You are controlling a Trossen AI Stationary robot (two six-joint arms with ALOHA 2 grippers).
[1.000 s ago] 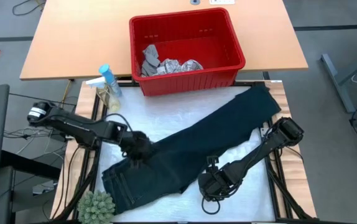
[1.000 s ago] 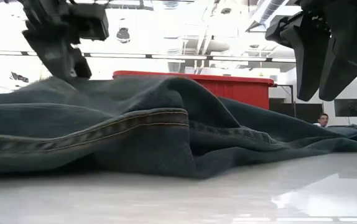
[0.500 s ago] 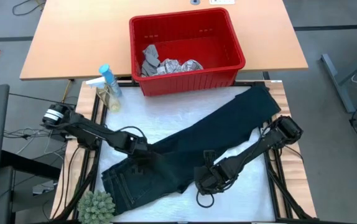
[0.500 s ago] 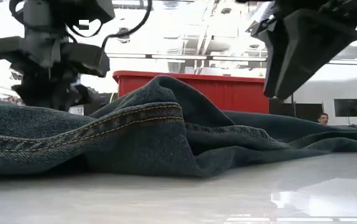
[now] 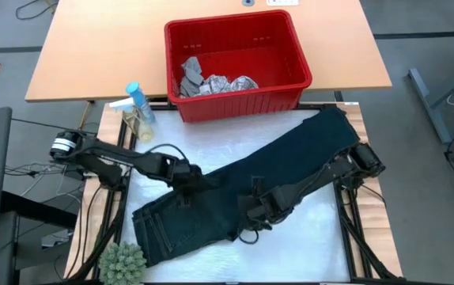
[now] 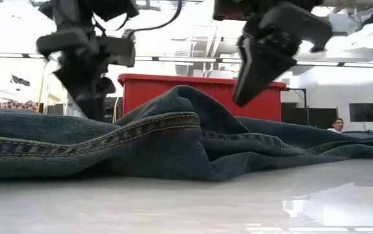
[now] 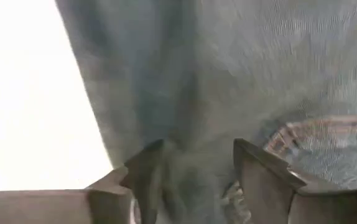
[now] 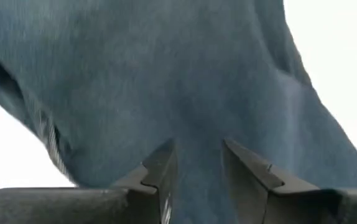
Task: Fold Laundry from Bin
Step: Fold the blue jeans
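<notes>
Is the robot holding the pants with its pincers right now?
Neither seems to hold them. The left pincer and the right pincer stand open over the middle of the trousers, which lie spread on the table.

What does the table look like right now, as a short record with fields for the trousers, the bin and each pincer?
trousers: dark denim trousers spread diagonally across the white work surface, waistband toward the front left
bin: red bin at the back, holding a grey cloth and a leaf-print cloth
left pincer: over the upper part of the trousers, fingers apart
right pincer: over the middle of the trousers, fingers apart with denim behind the gap
other items: spray bottles left of the bin; green plant at the front left corner
</notes>
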